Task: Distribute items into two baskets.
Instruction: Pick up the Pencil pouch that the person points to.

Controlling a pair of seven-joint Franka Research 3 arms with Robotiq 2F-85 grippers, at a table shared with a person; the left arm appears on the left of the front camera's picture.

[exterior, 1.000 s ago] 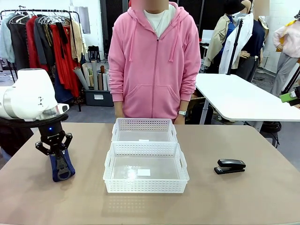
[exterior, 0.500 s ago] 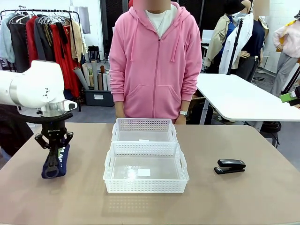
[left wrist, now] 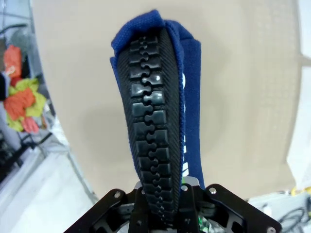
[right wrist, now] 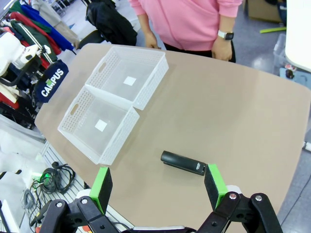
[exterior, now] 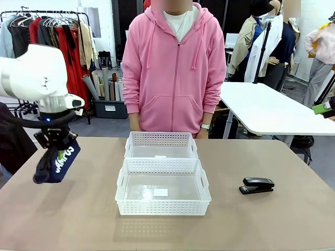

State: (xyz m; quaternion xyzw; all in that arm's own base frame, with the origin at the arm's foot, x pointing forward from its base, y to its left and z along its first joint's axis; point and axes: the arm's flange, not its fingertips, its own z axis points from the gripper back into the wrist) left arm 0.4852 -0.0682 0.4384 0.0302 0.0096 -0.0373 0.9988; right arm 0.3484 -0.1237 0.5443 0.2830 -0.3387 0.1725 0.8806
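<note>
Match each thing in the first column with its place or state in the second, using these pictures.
1. navy fabric zip pouch with white CAMPUS lettering
2. small black desk stapler
3. white plastic lattice basket nearer the robot
4. right end effector

A. open, holding nothing
B. empty, mid-table
C. on the tan table's right side
D. hanging from the shut left end effector

Pairs: 1-D, 2-C, 3-B, 4-A.

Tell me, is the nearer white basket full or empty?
Empty: the nearer basket shows a bare clear bottom with just a small white sticker.
</note>
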